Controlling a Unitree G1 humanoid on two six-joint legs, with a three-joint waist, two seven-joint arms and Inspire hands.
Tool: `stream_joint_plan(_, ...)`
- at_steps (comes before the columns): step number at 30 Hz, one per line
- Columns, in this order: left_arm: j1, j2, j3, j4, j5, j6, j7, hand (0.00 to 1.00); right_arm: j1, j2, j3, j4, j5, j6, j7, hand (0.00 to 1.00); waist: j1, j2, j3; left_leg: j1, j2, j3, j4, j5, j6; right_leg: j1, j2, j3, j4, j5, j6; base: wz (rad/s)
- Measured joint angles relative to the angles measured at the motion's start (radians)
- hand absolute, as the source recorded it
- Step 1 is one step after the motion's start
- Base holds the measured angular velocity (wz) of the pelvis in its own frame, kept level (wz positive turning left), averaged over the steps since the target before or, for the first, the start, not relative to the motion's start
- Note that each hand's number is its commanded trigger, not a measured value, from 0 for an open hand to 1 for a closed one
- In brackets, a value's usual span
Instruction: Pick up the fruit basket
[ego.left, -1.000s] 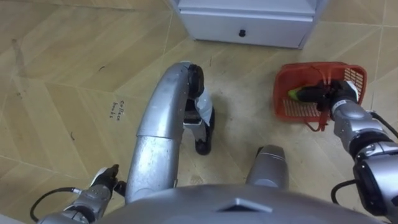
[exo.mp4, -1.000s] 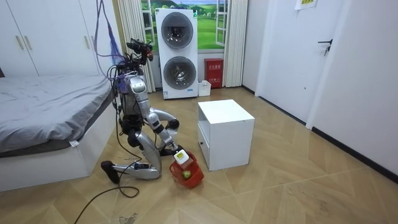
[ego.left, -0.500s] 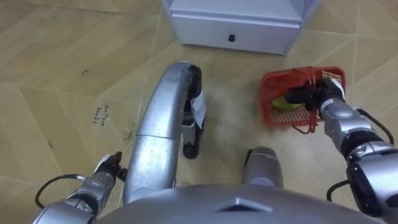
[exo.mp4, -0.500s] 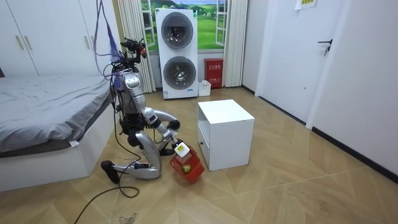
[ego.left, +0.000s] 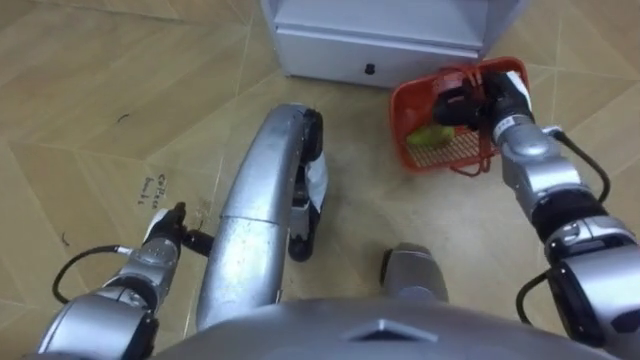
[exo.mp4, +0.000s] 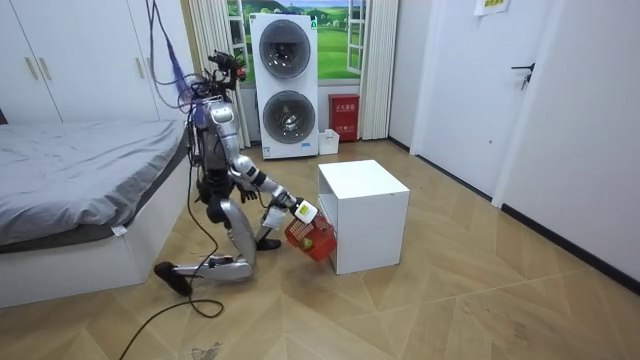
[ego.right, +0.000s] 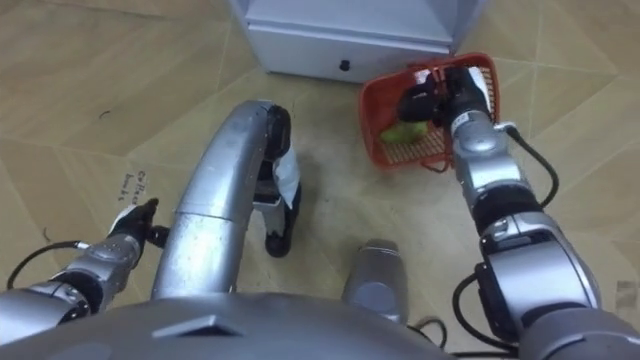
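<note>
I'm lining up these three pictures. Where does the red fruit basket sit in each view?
Left eye view: upper right, the fruit basket held by the right hand beside the white cabinet.
Right eye view: fruit basket upper right of centre, same grip.
Room view: fruit basket just left of centre, at the cabinet's lower corner.
Shared landmark: the white cabinet.

Head eyes downward; room camera afar, probably side-on; basket (ego.left: 452, 152) shared.
</note>
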Motion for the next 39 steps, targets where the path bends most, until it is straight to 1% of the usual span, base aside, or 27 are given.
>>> stream_joint_plan(1, 0.007, 0.000, 0.005, 0.000, 0.000, 0.003, 0.000, 0.00, -0.002, 0.000, 0.001, -0.011, 0.004, 0.001, 0.001, 1.00, 0.001, 0.002, -0.0016, 0.016, 0.005, -0.001, -0.029, 0.003, 0.002, 0.004, -0.001, -0.004, -0.047, 0.000, 0.000, -0.48)
stream_joint_plan(4, 0.039, 0.000, 0.046, 0.000, 0.000, 0.010, 0.009, 0.00, -0.004, 0.003, 0.001, -0.082, 0.008, 0.012, -0.003, 1.00, 0.004, 0.001, -0.0041, 0.112, 0.020, 0.006, -0.198, 0.032, 0.008, 0.047, -0.007, -0.020, -0.313, 0.004, 0.009, -0.47)
stream_joint_plan(6, 0.051, -0.002, 0.076, 0.000, 0.007, 0.013, 0.034, 0.00, 0.003, 0.002, 0.001, -0.151, -0.014, 0.017, -0.007, 1.00, 0.015, 0.000, -0.0053, 0.196, 0.021, 0.021, -0.321, 0.053, 0.013, 0.107, -0.027, -0.037, -0.517, 0.023, 0.034, -0.43)
stream_joint_plan(7, 0.053, -0.003, 0.083, 0.000, 0.010, 0.015, 0.041, 0.00, 0.008, 0.002, 0.001, -0.167, -0.028, 0.016, -0.008, 1.00, 0.020, 0.001, -0.0056, 0.219, 0.021, 0.024, -0.349, 0.058, 0.015, 0.124, -0.031, -0.043, -0.562, 0.034, 0.037, -0.33)
stream_joint_plan(9, 0.066, 0.002, 0.109, -0.018, 0.020, 0.016, 0.065, 0.00, 0.027, 0.002, 0.001, -0.236, -0.069, 0.017, -0.005, 1.00, 0.023, -0.002, -0.0107, 0.299, 0.017, 0.037, -0.452, 0.081, 0.022, 0.179, -0.038, -0.054, -0.701, 0.108, 0.036, -0.18)
stream_joint_plan(10, 0.068, 0.003, 0.114, -0.022, 0.021, 0.017, 0.070, 0.00, 0.029, 0.002, 0.001, -0.247, -0.073, 0.017, -0.004, 1.00, 0.025, -0.003, -0.0113, 0.319, 0.017, 0.038, -0.477, 0.086, 0.022, 0.193, -0.038, -0.056, -0.733, 0.128, 0.036, -0.15)
stream_joint_plan(12, 0.093, 0.009, 0.140, -0.053, 0.022, 0.020, 0.078, 0.00, 0.043, 0.005, 0.001, -0.284, -0.079, 0.018, 0.007, 1.00, 0.027, -0.014, -0.0191, 0.389, 0.016, 0.039, -0.568, 0.109, 0.019, 0.252, -0.037, -0.077, -0.863, 0.196, 0.037, -0.15)
stream_joint_plan(13, 0.099, 0.009, 0.149, -0.060, 0.022, 0.021, 0.080, 0.00, 0.050, 0.005, 0.001, -0.296, -0.079, 0.019, 0.010, 1.00, 0.027, -0.018, -0.0222, 0.405, 0.016, 0.039, -0.589, 0.116, 0.018, 0.265, -0.036, -0.079, -0.895, 0.211, 0.038, -0.16)
stream_joint_plan(15, 0.128, 0.011, 0.158, -0.079, 0.022, 0.030, 0.088, 0.00, 0.089, 0.004, 0.001, -0.356, -0.078, 0.023, 0.016, 1.00, 0.027, -0.028, -0.0276, 0.471, 0.018, 0.034, -0.664, 0.137, 0.010, 0.321, -0.032, -0.088, -0.999, 0.261, 0.043, -0.19)
stream_joint_plan(17, 0.137, 0.010, 0.159, -0.081, 0.023, 0.044, 0.089, 0.00, 0.127, 0.005, 0.001, -0.418, -0.087, 0.036, 0.021, 1.00, 0.027, -0.029, -0.0282, 0.507, 0.018, 0.021, -0.707, 0.156, -0.001, 0.349, -0.034, -0.108, -1.052, 0.285, 0.040, -0.23)
stream_joint_plan(19, 0.143, 0.008, 0.170, -0.082, 0.024, 0.050, 0.089, 0.00, 0.158, 0.010, 0.002, -0.476, -0.113, 0.038, 0.025, 1.00, 0.032, -0.028, -0.0277, 0.530, 0.017, -0.013, -0.744, 0.177, -0.021, 0.359, -0.032, -0.124, -1.097, 0.274, 0.035, -0.35)
stream_joint_plan(20, 0.150, 0.008, 0.186, -0.084, 0.035, 0.052, 0.089, 0.00, 0.178, 0.015, 0.002, -0.506, -0.114, 0.038, 0.030, 1.00, 0.040, -0.026, -0.0274, 0.546, 0.018, -0.045, -0.763, 0.193, -0.040, 0.374, -0.027, -0.137, -1.140, 0.254, 0.030, -0.48)
stream_joint_plan(21, 0.160, 0.010, 0.201, -0.088, 0.041, 0.054, 0.090, 0.00, 0.197, 0.019, 0.002, -0.539, -0.116, 0.037, 0.033, 1.00, 0.045, -0.025, -0.0274, 0.564, 0.022, -0.068, -0.777, 0.206, -0.061, 0.404, -0.014, -0.142, -1.198, 0.260, 0.027, -0.47)
stream_joint_plan(22, 0.164, 0.011, 0.205, -0.094, 0.040, 0.055, 0.092, 0.00, 0.201, 0.019, 0.002, -0.556, -0.116, 0.037, 0.033, 1.00, 0.046, -0.021, -0.0253, 0.569, 0.023, -0.071, -0.777, 0.212, -0.069, 0.415, -0.005, -0.144, -1.219, 0.262, 0.030, -0.29)
stream_joint_plan(24, 0.181, 0.013, 0.206, -0.129, 0.040, 0.076, 0.094, 0.00, 0.201, 0.019, 0.001, -0.595, -0.109, 0.037, 0.032, 1.00, 0.035, -0.012, -0.0252, 0.591, 0.054, -0.064, -0.798, 0.236, -0.085, 0.428, 0.025, -0.153, -1.225, 0.271, 0.026, -0.03)
stream_joint_plan(26, 0.208, 0.010, 0.207, -0.166, 0.042, 0.081, 0.094, 0.00, 0.201, 0.019, 0.000, -0.615, -0.110, 0.035, 0.037, 1.00, 0.036, -0.010, -0.0248, 0.611, 0.064, -0.064, -0.809, 0.242, -0.093, 0.442, 0.035, -0.153, -1.218, 0.277, 0.027, 0.06)
stream_joint_plan(27, 0.218, 0.008, 0.207, -0.183, 0.042, 0.081, 0.094, 0.00, 0.200, 0.019, -0.001, -0.637, -0.111, 0.033, 0.042, 1.00, 0.038, -0.003, -0.0238, 0.618, 0.074, -0.062, -0.808, 0.242, -0.093, 0.445, 0.042, -0.152, -1.213, 0.287, 0.016, 0.00)
stream_joint_plan(28, 0.222, 0.007, 0.207, -0.184, 0.042, 0.083, 0.094, 0.00, 0.200, 0.019, -0.001, -0.648, -0.110, 0.029, 0.045, 1.00, 0.038, 0.002, -0.0224, 0.620, 0.078, -0.062, -0.807, 0.242, -0.093, 0.445, 0.046, -0.152, -1.211, 0.296, 0.017, 0.00)
stream_joint_plan(29, 0.227, 0.005, 0.208, -0.184, 0.042, 0.090, 0.094, 0.00, 0.201, 0.019, -0.001, -0.664, -0.109, 0.012, 0.047, 1.00, 0.035, 0.013, -0.0171, 0.626, 0.089, -0.058, -0.808, 0.242, -0.093, 0.445, 0.055, -0.153, -1.202, 0.323, 0.013, 0.12)
stream_joint_plan(31, 0.236, 0.005, 0.209, -0.186, 0.042, 0.097, 0.098, 0.00, 0.201, 0.023, 0.001, -0.667, -0.109, -0.008, 0.057, 1.00, 0.026, 0.014, -0.0171, 0.649, 0.087, -0.043, -0.828, 0.242, -0.093, 0.455, 0.056, -0.153, -1.201, 0.371, 0.007, 0.18)
stream_joint_plan(33, 0.237, 0.003, 0.217, -0.212, 0.040, 0.112, 0.106, 0.00, 0.201, 0.028, 0.000, -0.674, -0.107, -0.026, 0.060, 1.00, 0.024, 0.012, -0.0182, 0.679, 0.070, -0.026, -0.870, 0.246, -0.083, 0.451, 0.052, -0.139, -1.199, 0.459, 0.000, 0.20)
stream_joint_plan(34, 0.236, 0.003, 0.220, -0.224, 0.040, 0.117, 0.107, 0.00, 0.201, 0.031, 0.000, -0.674, -0.108, -0.030, 0.060, 1.00, 0.023, 0.012, -0.0181, 0.689, 0.065, -0.022, -0.885, 0.248, -0.081, 0.449, 0.050, -0.138, -1.195, 0.485, -0.001, 0.24)
stream_joint_plan(35, 0.231, 0.002, 0.231, -0.247, 0.040, 0.120, 0.107, 0.00, 0.201, 0.039, 0.000, -0.675, -0.113, -0.036, 0.062, 1.00, 0.022, 0.010, -0.0204, 0.715, 0.052, -0.010, -0.920, 0.251, -0.075, 0.434, 0.046, -0.129, -1.169, 0.559, -0.006, 0.33)
stream_joint_plan(36, 0.216, 0.005, 0.236, -0.262, 0.040, 0.126, 0.107, 0.00, 0.206, 0.040, 0.000, -0.675, -0.113, -0.039, 0.065, 1.00, 0.021, 0.007, -0.0218, 0.755, 0.037, -0.014, -0.967, 0.258, -0.061, 0.419, 0.041, -0.129, -1.137, 0.661, 0.009, 0.42)
stream_joint_plan(37, 0.213, 0.007, 0.236, -0.265, 0.040, 0.129, 0.107, 0.00, 0.214, 0.040, 0.000, -0.675, -0.112, -0.039, 0.066, 1.00, 0.021, 0.005, -0.0234, 0.783, 0.031, -0.016, -1.000, 0.263, -0.052, 0.416, 0.038, -0.130, -1.122, 0.729, 0.018, 0.43)
stream_joint_plan(38, 0.198, 0.011, 0.231, -0.276, 0.041, 0.133, 0.107, 0.00, 0.225, 0.041, 0.001, -0.675, -0.111, -0.040, 0.070, 1.00, 0.022, 0.003, -0.0274, 0.840, 0.018, -0.034, -1.060, 0.268, -0.044, 0.391, 0.033, -0.127, -1.073, 0.759, 0.015, 0.17)
stream_joint_plan(39, 0.183, 0.010, 0.231, -0.273, 0.041, 0.132, 0.108, 0.00, 0.221, 0.046, 0.006, -0.675, -0.111, -0.046, 0.076, 1.00, 0.029, 0.009, -0.0269, 0.885, 0.016, -0.061, -1.105, 0.268, -0.044, 0.322, 0.032, -0.129, -0.981, 0.665, -0.009, 0.00)
